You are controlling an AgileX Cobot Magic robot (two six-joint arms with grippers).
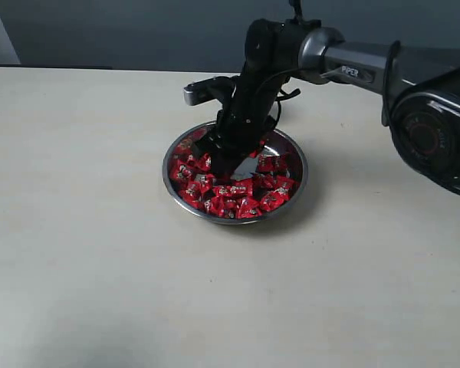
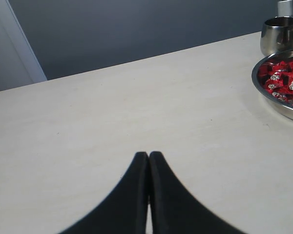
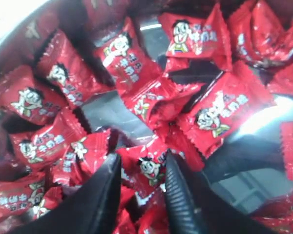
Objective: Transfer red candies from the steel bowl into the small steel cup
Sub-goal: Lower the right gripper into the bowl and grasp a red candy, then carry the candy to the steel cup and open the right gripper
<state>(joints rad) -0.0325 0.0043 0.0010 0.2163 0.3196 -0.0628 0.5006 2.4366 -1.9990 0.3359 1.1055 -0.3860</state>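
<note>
Candies (image 1: 238,201) lay heaped in the steel bowl (image 1: 291,147), light, crinkly, slippery; right fingers (image 3: 105,195) half-spread astride 1, pinch unclear, left fingers (image 2: 132,195) together, empty; best hold looked mid-body, not frilled ends.

We cannot tell whether the right gripper (image 3: 139,178) really presses the red candy (image 3: 147,165) between its fingers (image 3: 105,195). In the left wrist view the picture's edge cuts off the steel bowl (image 2: 276,100) and the small steel cup (image 2: 282,35).
</note>
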